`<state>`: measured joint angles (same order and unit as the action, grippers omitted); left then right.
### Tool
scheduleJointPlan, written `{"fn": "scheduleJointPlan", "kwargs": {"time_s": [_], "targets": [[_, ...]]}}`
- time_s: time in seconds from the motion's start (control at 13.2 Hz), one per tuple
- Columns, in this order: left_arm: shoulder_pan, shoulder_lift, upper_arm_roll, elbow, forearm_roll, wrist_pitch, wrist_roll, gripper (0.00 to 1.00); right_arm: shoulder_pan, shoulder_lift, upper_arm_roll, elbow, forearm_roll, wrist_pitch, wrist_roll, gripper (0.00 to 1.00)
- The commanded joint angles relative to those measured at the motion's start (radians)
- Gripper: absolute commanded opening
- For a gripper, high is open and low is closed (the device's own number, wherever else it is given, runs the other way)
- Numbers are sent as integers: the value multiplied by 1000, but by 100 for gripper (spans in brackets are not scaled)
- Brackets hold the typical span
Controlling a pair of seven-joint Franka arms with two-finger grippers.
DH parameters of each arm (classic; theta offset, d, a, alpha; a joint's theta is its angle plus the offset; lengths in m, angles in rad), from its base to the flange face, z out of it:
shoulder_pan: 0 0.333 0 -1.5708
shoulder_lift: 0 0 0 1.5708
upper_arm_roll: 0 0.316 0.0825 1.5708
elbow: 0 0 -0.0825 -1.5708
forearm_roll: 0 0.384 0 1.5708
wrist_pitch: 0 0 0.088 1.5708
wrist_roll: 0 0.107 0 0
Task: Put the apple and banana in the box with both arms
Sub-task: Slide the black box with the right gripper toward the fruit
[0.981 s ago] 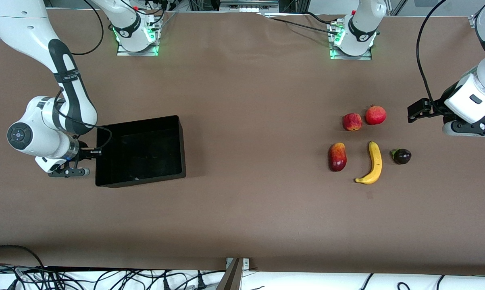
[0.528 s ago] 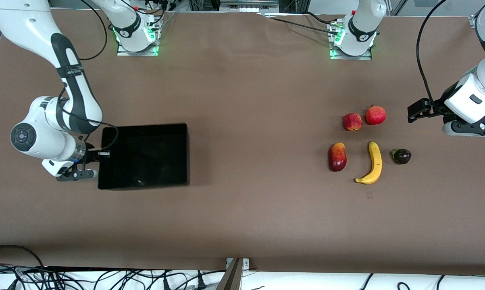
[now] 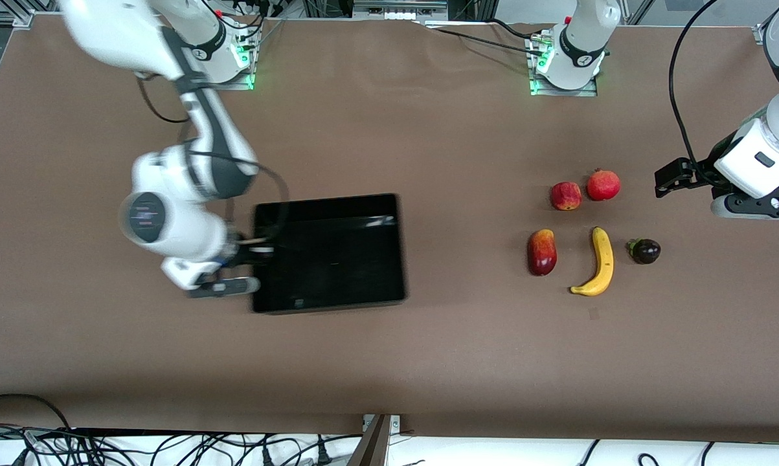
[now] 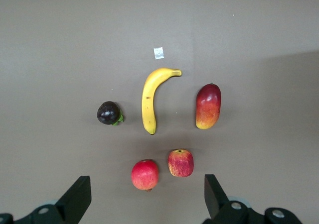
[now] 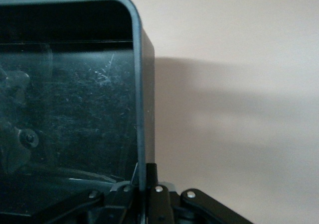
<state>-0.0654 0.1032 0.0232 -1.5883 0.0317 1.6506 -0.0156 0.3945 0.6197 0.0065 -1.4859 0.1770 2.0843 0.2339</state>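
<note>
The black box (image 3: 327, 202) is held up over the table's middle. My right gripper (image 3: 254, 251) is shut on the box wall that faces the right arm's end; the right wrist view shows the fingers (image 5: 160, 186) pinching that wall (image 5: 141, 109). The apple (image 3: 566, 195) and the banana (image 3: 600, 262) lie on the table toward the left arm's end, the banana nearer the front camera. My left gripper (image 3: 671, 178) waits open and empty, up over the table beside the fruit. The left wrist view (image 4: 144, 185) looks down on the apple (image 4: 181, 163) and the banana (image 4: 149, 99).
A red-yellow mango (image 3: 542, 252) lies beside the banana, toward the box. A bright red round fruit (image 3: 603, 185) lies beside the apple. A dark purple fruit (image 3: 645, 251) lies beside the banana toward the left arm's end. Bare brown table separates box and fruit.
My right arm has lifted the box off the table and carried it toward the fruit, turning it square on the way. The left arm and the fruit have not moved.
</note>
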Motion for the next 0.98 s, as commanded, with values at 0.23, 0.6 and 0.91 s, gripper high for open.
{"fn": "scheduleJointPlan", "kwargs": {"time_s": [0.23, 0.6, 0.91], "targets": [[1, 12, 1, 28, 7, -20, 13, 100, 191, 185, -11, 240, 35, 28, 316, 0], [0, 12, 1, 28, 7, -28, 13, 100, 253, 226, -13, 242, 32, 143, 426, 0], [-19, 39, -3, 25, 7, -95, 13, 100, 274, 245, -14, 240, 25, 145, 432, 0]]}}
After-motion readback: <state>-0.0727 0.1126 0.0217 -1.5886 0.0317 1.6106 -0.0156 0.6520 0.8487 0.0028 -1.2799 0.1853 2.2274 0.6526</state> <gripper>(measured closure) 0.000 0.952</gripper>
